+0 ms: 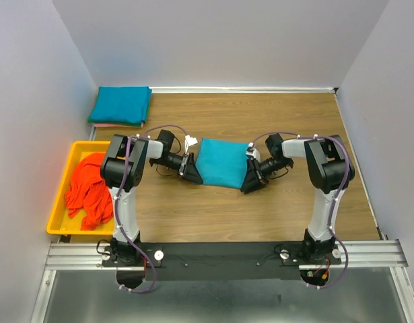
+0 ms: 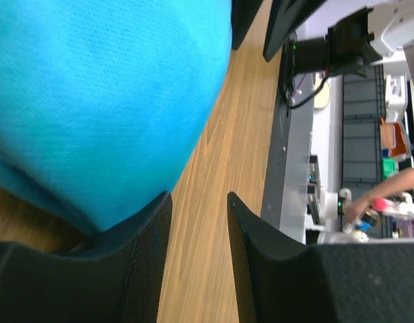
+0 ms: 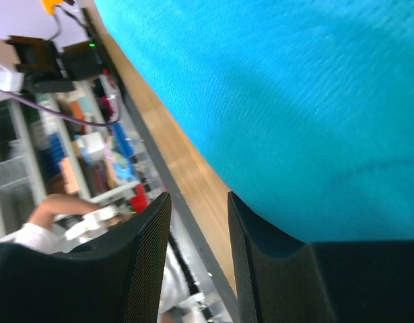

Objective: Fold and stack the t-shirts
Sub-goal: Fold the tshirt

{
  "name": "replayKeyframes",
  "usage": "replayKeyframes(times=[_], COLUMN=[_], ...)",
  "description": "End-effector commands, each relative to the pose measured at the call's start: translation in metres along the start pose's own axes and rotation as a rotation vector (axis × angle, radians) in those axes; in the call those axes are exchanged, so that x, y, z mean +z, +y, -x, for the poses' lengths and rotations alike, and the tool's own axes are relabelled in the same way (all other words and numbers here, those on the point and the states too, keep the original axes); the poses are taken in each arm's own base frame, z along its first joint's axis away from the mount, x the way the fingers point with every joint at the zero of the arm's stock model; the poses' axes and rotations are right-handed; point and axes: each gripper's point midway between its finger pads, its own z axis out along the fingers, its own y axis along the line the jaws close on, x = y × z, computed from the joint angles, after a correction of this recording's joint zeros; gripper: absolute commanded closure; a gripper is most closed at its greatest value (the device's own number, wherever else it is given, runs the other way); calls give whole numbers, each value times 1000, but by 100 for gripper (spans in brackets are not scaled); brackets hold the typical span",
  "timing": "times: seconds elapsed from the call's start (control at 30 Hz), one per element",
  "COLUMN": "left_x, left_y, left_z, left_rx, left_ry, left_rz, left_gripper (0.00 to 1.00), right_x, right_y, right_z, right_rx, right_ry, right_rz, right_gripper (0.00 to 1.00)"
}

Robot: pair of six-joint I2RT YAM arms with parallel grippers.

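Nearest, orange-red t-shirts (image 1: 89,192) lie heaped in the yellow tray (image 1: 75,148). Mid-table, a folded teal t-shirt (image 1: 223,168) lies flat between the left gripper (image 1: 188,166) and the right gripper (image 1: 250,176). Each has its fingers moderately parted around nothing, with the cloth just beside one finger and perhaps touching it. The job now looks like carrying this shirt to the folded stack (image 1: 120,104) at the far left. Catch every layer at both edges, close together, and lift level.

No legible writing in any view.
The teal t-shirt (image 1: 223,163) and yellow tray (image 1: 58,195) carry no print that can be read, and the blurred shelves (image 2: 368,145) behind the table are too soft to read.
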Motion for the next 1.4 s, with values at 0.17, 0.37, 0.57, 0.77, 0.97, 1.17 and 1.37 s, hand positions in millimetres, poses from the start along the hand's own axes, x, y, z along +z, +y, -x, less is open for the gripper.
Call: replayKeyframes(times=[0.17,0.37,0.57,0.77,0.97,1.17,1.37], left_x=[-16,-5,3,-10,-16,-49,-95], left_y=[-66,-48,8,68,90,31,-56], left_z=[77,168,204,201,187,226,253], left_rx=[316,343,208,84,23,284,601], left_ry=[-10,-166,-268,-319,-325,-368,-435], left_rz=[-84,31,92,123,163,196,384], left_gripper=[54,53,53,55,57,51,27], right_x=[-54,-58,-64,-69,-76,-107,-135], right_y=[81,52,4,-47,-65,-36,39], right_z=[56,123,169,175,191,216,221], right_rx=[-285,-289,-214,-128,-152,-280,-418], right_ry=[-125,-172,-231,-244,-267,-340,-421], right_rz=[1,-46,-76,-95,-125,-187,-200], right_gripper=[52,55,55,54,54,49,41])
